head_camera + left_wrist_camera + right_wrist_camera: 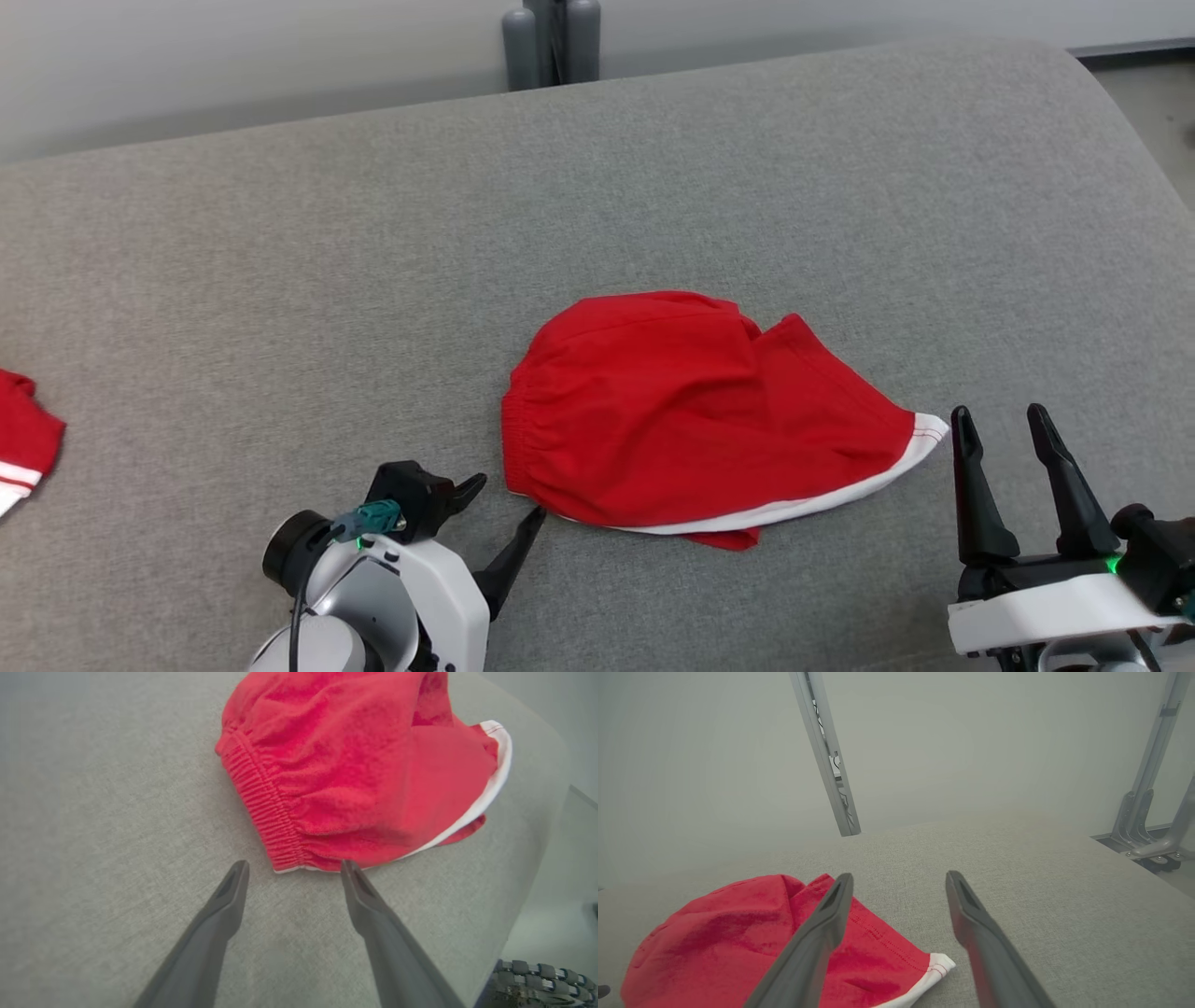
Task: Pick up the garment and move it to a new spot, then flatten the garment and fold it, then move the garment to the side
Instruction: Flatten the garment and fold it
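Grey cushion (373, 233), head view: garment (691, 411) at centre, long axis left-right; your left gripper (507, 497), jaws apart, empty, almost touches its waistband (515, 439) end, right gripper (999, 415), also apart, just beside the white hem (924, 434) | left wrist view: waistband right above fingertips (238, 877), underside hidden | right wrist view: hem corner between fingers (836, 905), garment cut off lower left.

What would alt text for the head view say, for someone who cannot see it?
Red shorts with a white hem lie rumpled on a grey cushion. The open left pincer points at their waistband; the open right pincer stands beside the hem. Another red cloth shows at the left edge.
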Controlling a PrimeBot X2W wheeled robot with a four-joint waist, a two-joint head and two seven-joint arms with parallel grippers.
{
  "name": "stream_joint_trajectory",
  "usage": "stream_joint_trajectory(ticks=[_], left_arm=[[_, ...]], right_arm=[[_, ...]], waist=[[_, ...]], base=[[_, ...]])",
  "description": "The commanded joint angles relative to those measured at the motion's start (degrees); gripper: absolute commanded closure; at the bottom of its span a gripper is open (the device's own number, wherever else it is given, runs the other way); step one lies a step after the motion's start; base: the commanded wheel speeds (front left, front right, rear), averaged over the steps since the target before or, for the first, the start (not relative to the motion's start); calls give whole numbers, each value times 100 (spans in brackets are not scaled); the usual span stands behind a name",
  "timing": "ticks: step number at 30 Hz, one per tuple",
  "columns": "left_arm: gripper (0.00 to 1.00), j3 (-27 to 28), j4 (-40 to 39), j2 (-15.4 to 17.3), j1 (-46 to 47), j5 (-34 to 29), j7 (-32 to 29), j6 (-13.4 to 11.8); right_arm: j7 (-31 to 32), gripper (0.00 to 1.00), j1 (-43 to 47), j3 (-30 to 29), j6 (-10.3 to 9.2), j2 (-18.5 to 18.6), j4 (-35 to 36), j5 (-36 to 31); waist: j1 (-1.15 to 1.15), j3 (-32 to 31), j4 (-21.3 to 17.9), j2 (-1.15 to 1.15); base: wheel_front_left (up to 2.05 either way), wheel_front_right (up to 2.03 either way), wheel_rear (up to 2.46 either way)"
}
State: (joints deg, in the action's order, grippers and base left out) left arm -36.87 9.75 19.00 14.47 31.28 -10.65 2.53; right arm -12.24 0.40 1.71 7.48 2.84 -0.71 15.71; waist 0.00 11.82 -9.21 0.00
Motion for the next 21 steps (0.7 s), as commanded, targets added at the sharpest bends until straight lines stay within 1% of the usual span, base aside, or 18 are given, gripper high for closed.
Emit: stream_joint_trajectory(ticks=[1,5,6,7,8,13,17,20,21], left_arm=[[0,24,51,36,121,35,-4,50],[0,15,203,62,248,65,-40,107],[23,0,222,60,262,89,-62,142],[57,-9,218,54,277,114,-55,162],[100,-1,208,57,294,119,-34,169],[100,29,46,132,219,244,-107,196],[100,110,-321,193,-30,442,-167,129],[100,212,-673,341,-247,567,-220,0],[100,278,-801,388,-325,573,-202,-79]], right_arm=[[-67,0,-80,7,4,19,-31,41],[-140,0,-148,17,4,19,-113,65],[-156,0,-159,15,4,19,-128,72],[-166,0,-172,10,4,20,-139,69],[-179,0,-185,5,4,19,-144,71],[-214,0,-190,-65,4,19,-192,79],[-241,0,-209,-80,4,19,-228,94],[-244,0,-219,-84,4,19,-245,63],[-242,0,-229,-79,4,19,-250,63]], waist=[[0,168,-180,0],[0,265,-293,0],[0,281,-309,0],[0,291,-317,0],[0,308,-320,0],[0,341,-229,0],[0,335,-41,0],[0,331,146,0],[0,329,210,0]], base=[[0,0,0],[0,0,0],[0,0,0],[0,0,0],[0,0,0],[0,0,0],[0,0,0],[0,0,0],[0,0,0]])
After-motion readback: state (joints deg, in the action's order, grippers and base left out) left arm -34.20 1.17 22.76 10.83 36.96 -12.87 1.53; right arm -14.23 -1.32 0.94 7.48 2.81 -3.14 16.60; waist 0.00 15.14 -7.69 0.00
